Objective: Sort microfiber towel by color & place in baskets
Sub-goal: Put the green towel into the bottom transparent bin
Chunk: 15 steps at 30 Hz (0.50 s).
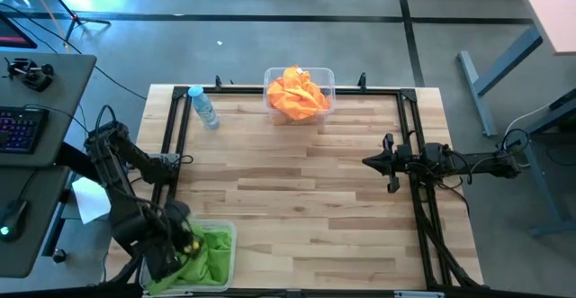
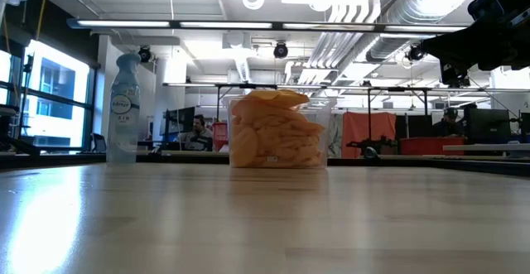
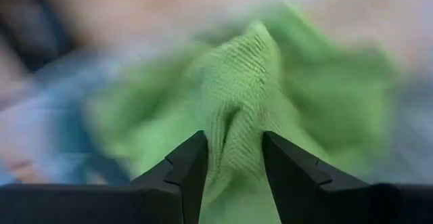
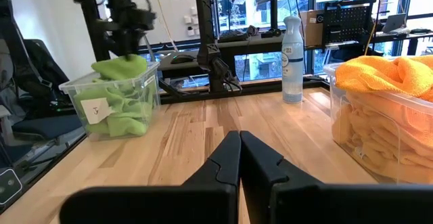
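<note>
Green towels (image 1: 209, 253) fill a clear basket (image 1: 230, 233) at the table's near left corner. My left gripper (image 1: 184, 240) stands over that basket, part open around a green towel (image 3: 237, 82); the right wrist view shows it above the green pile (image 4: 122, 68). Orange towels (image 1: 299, 93) are heaped in a second clear basket (image 1: 329, 75) at the middle of the far edge, also seen in the low view (image 2: 277, 133). My right gripper (image 1: 367, 161) is shut and holds nothing; it hovers over the right half of the table, pointing left. My left gripper has a bunched fold of the green towel (image 3: 233, 126) between its two fingers (image 3: 189, 160), coming from above and pointing down into the basket. Several layers sit in the gap. The rest of the towel lies on the green pile in the basket.
A clear spray bottle (image 1: 203, 107) stands near the far left corner. A black frame rail (image 1: 175, 136) runs along the table's left, far and right sides. Bare wood (image 1: 297, 199) lies between the two baskets. A white paper sheet (image 1: 88, 199) lies off the table to the left.
</note>
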Available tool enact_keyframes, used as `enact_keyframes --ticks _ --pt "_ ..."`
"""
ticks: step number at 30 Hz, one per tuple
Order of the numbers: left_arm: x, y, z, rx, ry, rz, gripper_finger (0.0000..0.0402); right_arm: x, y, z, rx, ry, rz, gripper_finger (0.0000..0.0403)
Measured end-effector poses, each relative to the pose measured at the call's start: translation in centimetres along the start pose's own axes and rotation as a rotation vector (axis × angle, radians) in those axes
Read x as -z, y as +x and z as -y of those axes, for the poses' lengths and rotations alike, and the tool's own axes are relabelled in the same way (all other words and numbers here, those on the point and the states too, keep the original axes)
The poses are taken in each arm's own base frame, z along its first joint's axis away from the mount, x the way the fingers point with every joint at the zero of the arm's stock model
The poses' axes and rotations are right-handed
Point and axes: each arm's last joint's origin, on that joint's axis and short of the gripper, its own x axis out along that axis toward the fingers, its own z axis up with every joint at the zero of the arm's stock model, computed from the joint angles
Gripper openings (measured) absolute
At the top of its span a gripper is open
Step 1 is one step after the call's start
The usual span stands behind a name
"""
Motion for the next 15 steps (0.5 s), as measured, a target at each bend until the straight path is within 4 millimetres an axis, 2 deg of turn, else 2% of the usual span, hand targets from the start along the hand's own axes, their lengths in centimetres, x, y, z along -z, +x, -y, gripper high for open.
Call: enact_keyframes --ticks 3,5,7,12,15 --pt "1.1 -0.3 1.2 0.147 0.231 -0.112 0.0131 0.0 0.0 0.0 0.0 0.0 -0.001 0.0" --pt "1.2 -0.7 1.0 0.173 0.304 -0.135 0.0131 0.0 0.0 0.0 0.0 0.0 -0.001 0.0" --pt "0.8 -1.3 0.1 0.137 0.322 -0.145 0.0131 0.0 0.0 0.0 0.0 0.0 -0.001 0.0" --pt "-1.9 -3.4 -4.0 -0.045 0.256 -0.072 0.0131 0.0 0.0 0.0 0.0 0.0 -0.001 0.0" --pt "-2.7 -4.8 -5.1 0.057 0.27 -0.101 0.0131 0.0 0.0 0.0 0.0 0.0 0.0 0.0"
